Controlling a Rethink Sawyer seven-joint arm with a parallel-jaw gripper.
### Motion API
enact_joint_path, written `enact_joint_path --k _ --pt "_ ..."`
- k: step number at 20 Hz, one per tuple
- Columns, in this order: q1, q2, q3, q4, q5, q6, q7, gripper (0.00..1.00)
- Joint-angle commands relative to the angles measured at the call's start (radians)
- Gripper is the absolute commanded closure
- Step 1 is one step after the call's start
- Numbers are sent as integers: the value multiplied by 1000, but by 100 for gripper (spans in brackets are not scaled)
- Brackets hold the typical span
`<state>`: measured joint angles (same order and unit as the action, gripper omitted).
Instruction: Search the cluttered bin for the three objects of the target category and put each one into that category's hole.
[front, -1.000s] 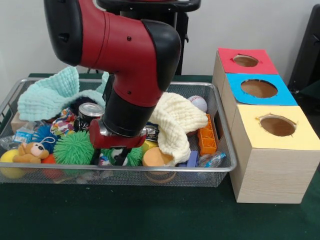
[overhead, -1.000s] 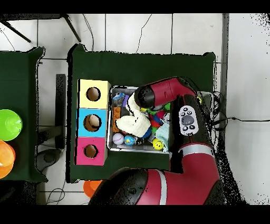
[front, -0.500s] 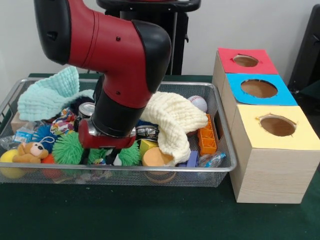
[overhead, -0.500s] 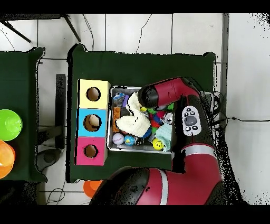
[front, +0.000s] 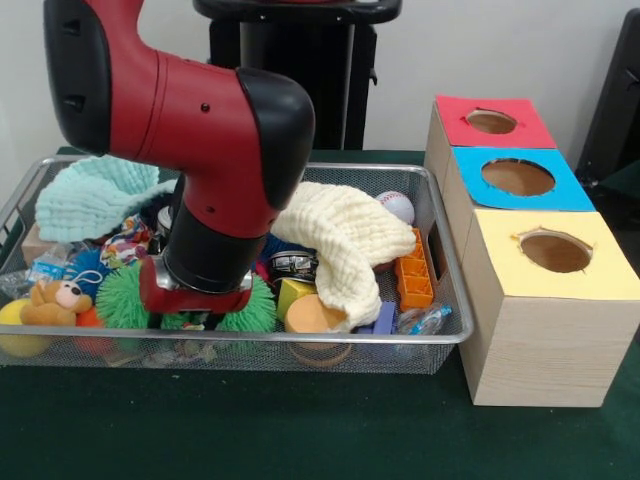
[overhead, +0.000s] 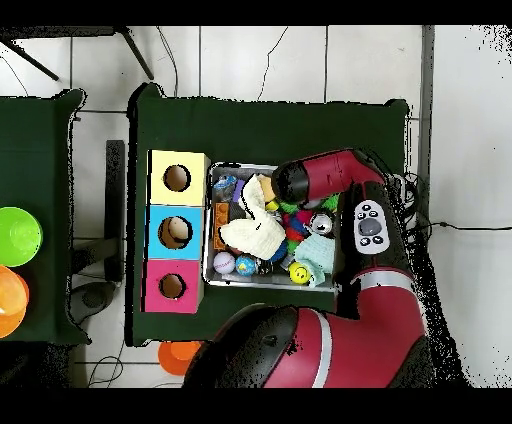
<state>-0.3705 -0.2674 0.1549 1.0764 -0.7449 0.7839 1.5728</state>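
The wire bin (front: 300, 340) is crowded with toys and cloths. My gripper (front: 196, 322) is low inside its front left part, between two green spiky balls (front: 124, 300) (front: 252, 312). The thick red wrist (front: 205, 270) hides most of it, so its state is unclear. A baseball (front: 397, 206) lies at the far right corner. A teddy bear (front: 55, 299) and a yellow ball (front: 20, 332) sit at the left end. Three wooden boxes with holes stand to the right: red (front: 490, 122), blue (front: 517, 177) and yellow (front: 555, 250). Overhead, the arm (overhead: 320, 180) covers the bin's upper right.
A cream cloth (front: 345, 240) drapes over the bin's middle and a mint cloth (front: 90, 195) over the back left. An orange block (front: 413, 270), an orange disc (front: 312, 316), a can (front: 293, 264) and a plastic bottle (front: 425, 320) lie nearby. Coloured cups (overhead: 18, 236) stand on a side table.
The arm has slid to the left in the front view, along the bin's front. The wrist now sits over the green spiky balls and leaves more of the cream cloth showing.
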Motion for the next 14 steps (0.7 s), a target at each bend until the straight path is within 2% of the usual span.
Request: enact_joint_path --k 1,2,3,14 --pt "-68 89 79 51 15 34 -193 0" --pt "-70 87 81 55 14 30 -195 0" --pt "-72 84 87 60 7 19 -198 100" --pt "-113 65 143 110 -10 -120 -184 100"
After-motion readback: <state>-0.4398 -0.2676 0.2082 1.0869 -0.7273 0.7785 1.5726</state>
